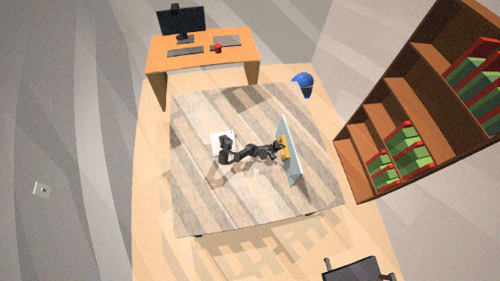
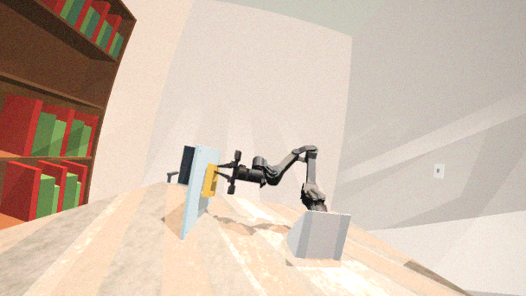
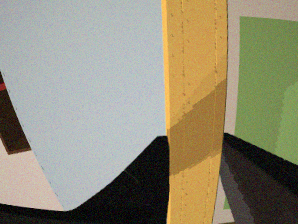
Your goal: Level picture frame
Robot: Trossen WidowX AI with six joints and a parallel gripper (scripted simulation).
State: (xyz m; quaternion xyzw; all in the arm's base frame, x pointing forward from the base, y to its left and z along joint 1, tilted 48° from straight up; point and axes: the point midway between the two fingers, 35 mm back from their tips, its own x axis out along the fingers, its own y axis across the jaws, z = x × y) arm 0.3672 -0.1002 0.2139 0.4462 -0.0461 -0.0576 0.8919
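The yellow picture frame point(image 1: 285, 154) point(image 2: 210, 183) point(image 3: 195, 50) hangs against the pale blue wall panel point(image 1: 294, 168) point(image 2: 189, 208) point(image 3: 90, 75). In the wrist view one frame bar runs nearly upright, with a light mat and green picture to its right. My gripper point(image 1: 281, 146) point(image 2: 217, 169) point(image 3: 192, 145) is shut on this bar, one black finger on each side. The screw and the notched strip are hidden. The top and exterior views show the frame nearly edge-on, so I cannot tell its tilt against level.
The panel stands upright on the plank-patterned table point(image 1: 197, 205) point(image 2: 143, 260). The arm rises from a pale block point(image 1: 215, 148) point(image 2: 324, 235). Beyond the table are a bookshelf point(image 1: 428, 111) point(image 2: 52, 86), a desk point(image 1: 197, 62) with a monitor point(image 1: 182, 20), and a chair point(image 1: 354, 269).
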